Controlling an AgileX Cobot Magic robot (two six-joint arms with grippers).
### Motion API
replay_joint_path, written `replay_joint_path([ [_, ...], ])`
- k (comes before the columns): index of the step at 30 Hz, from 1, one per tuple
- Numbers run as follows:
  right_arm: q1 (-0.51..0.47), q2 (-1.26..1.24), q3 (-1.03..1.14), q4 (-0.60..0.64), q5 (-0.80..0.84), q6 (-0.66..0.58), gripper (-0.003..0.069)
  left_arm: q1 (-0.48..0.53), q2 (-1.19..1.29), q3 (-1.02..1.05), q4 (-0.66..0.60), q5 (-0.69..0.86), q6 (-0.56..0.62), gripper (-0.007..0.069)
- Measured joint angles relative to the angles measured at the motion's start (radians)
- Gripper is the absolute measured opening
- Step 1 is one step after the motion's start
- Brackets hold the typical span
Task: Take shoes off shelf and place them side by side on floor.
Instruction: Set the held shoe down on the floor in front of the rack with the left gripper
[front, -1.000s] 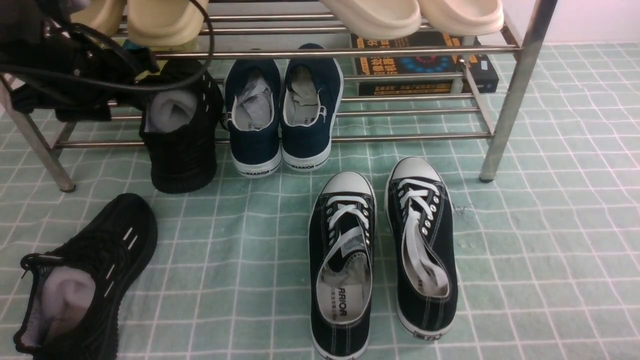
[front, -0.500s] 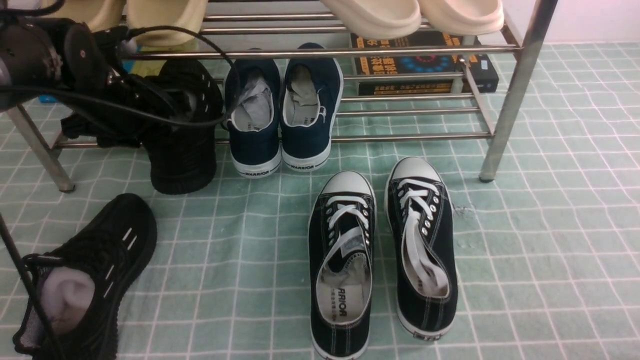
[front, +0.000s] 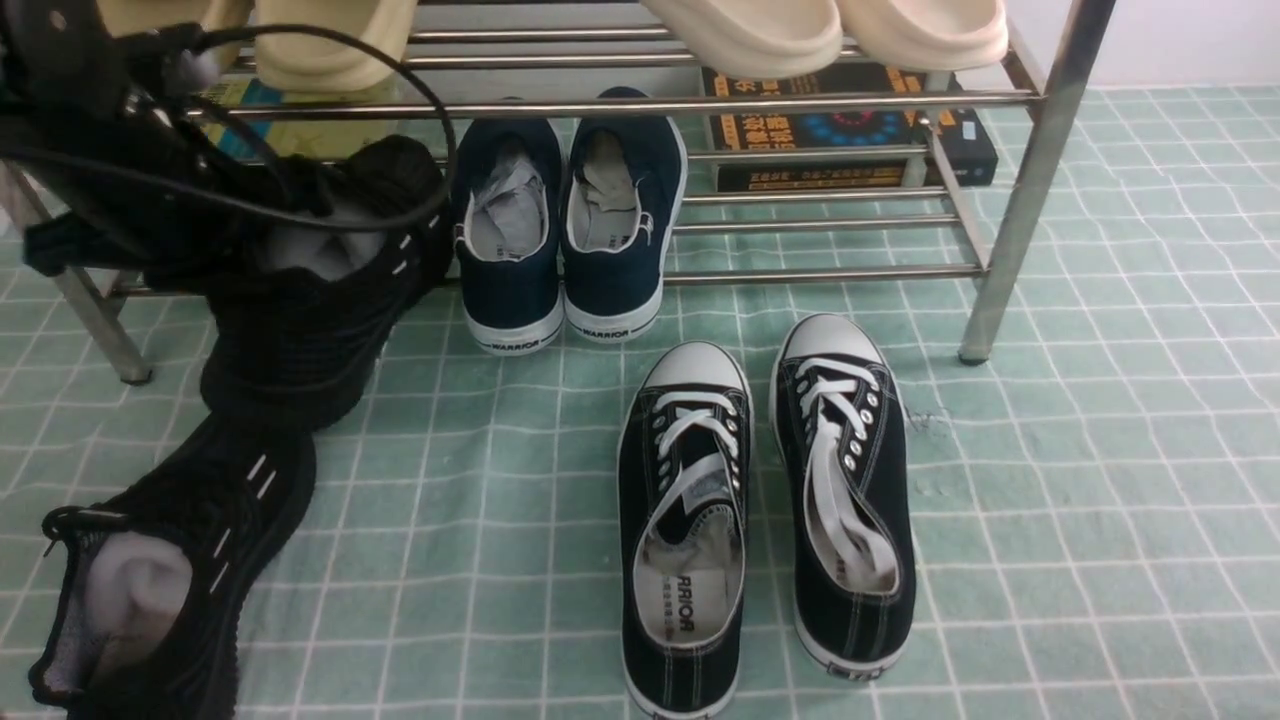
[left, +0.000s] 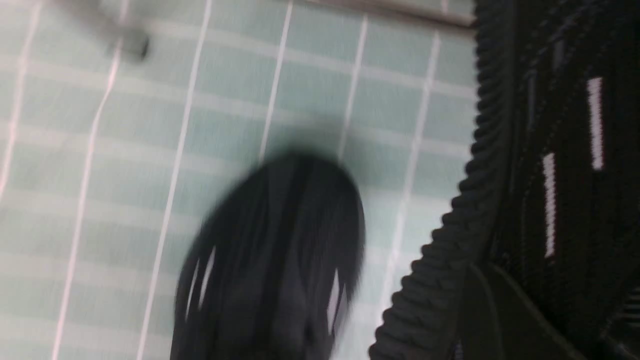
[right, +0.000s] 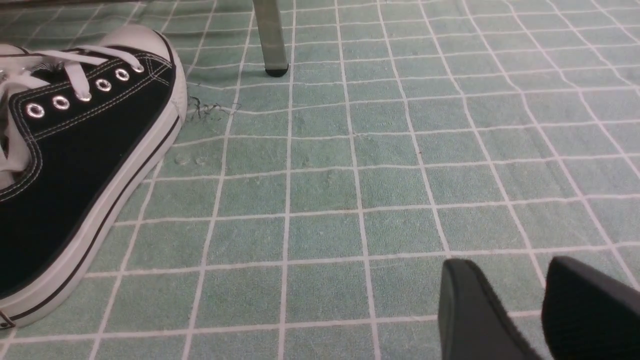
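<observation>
One black knit shoe (front: 170, 570) lies on the mint-green grid floor (front: 1100, 450) at the near left, white stuffing showing. Its mate (front: 300, 320) hangs tilted in front of the chrome shelf (front: 640, 103), heel end over the lying shoe's toe. My left gripper (front: 305, 225) is shut on this shoe's collar, one fingertip buried in the opening. The left wrist view shows its ribbed sole (left: 480, 175), one finger (left: 482, 315) against it, and the lying shoe (left: 280, 250) blurred below. My right gripper (right: 505, 267) is open and empty, low over the floor.
Navy WARRIOR shoes (front: 565, 230) stand on the lower tier next to the held shoe. Black canvas sneakers (front: 760, 500) lie side by side mid-floor. Cream slippers (front: 830, 30) rest on the top tier, a dark box (front: 850, 130) lies behind. A shelf leg (right: 270, 40) stands ahead of the right gripper.
The left arm reached into the shoe on the lower tier, then drew it off the bars toward the near left. It now hangs tilted above the lying shoe's toe.
</observation>
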Motion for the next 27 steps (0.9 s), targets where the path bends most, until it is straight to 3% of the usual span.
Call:
replay_joint_path([
  [4, 0.0, 0.0, 0.0, 0.0, 0.0, 0.0, 0.0244, 0.0, -0.104, 0.023, -0.027, 0.116, 0.0, 0.0009],
  [9, 0.0, 0.0, 0.0, 0.0, 0.0, 0.0, 0.0244, 0.0, -0.192, 0.176, -0.064, 0.127, -0.018, 0.0011],
  [18, 0.0, 0.0, 0.0, 0.0, 0.0, 0.0, 0.0244, 0.0, -0.228, 0.474, -0.106, -0.078, -0.055, 0.0011],
  [27, 0.0, 0.0, 0.0, 0.0, 0.0, 0.0, 0.0244, 0.0, -0.228, 0.54, -0.135, -0.19, -0.076, 0.0023],
])
